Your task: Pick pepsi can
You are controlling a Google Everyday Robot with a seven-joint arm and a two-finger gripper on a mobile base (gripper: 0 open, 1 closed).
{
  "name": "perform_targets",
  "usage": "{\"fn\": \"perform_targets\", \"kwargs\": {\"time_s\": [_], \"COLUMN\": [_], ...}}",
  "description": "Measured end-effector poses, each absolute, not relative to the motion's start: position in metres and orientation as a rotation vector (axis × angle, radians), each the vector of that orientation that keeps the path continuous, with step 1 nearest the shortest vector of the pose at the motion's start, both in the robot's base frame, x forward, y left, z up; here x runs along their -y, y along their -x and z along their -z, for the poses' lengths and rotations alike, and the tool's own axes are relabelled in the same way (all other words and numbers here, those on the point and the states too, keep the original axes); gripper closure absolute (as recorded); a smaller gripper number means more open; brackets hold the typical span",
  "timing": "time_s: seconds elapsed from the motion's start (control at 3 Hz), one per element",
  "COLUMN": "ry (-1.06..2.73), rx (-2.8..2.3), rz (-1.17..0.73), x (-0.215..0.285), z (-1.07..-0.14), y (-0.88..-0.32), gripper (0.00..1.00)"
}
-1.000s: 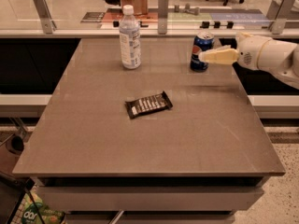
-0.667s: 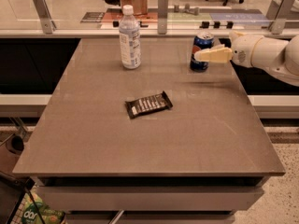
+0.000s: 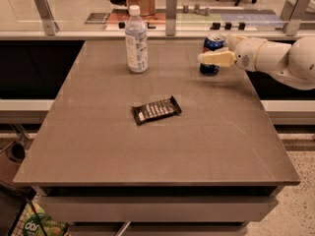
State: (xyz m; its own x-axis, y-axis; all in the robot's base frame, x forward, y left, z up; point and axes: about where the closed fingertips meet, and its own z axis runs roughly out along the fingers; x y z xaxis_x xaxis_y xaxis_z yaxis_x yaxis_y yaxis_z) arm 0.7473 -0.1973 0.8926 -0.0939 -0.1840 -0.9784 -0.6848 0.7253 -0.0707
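The pepsi can [image 3: 213, 43] is a small blue can with a silver top. It stands upright at the far right of the brown table [image 3: 157, 146]. My gripper [image 3: 207, 53] comes in from the right on a white arm [image 3: 280, 60] and is open around the can. One cream finger [image 3: 215, 58] crosses in front of the can's middle. The other finger is mostly hidden behind the can. The can's base rests on the table.
A clear water bottle [image 3: 136, 39] with a white cap stands at the far middle, left of the can. A dark snack bar wrapper [image 3: 156, 110] lies at the table's centre. A glass-railed ledge [image 3: 167, 18] runs behind the table.
My gripper has moved left, so the near finger now reaches further across the front of the can. The can, bottle and wrapper have not moved.
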Motion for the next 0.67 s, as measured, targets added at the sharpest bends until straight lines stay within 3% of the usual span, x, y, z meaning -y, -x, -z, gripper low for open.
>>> {"fn": "perform_targets", "kwargs": {"time_s": [0.67], "ry": [0.716], "rx": [-1.645], "rz": [-0.491], "x": [0.1917], "z": [-0.8919], "y": [-0.7481], "gripper": [0.65]}}
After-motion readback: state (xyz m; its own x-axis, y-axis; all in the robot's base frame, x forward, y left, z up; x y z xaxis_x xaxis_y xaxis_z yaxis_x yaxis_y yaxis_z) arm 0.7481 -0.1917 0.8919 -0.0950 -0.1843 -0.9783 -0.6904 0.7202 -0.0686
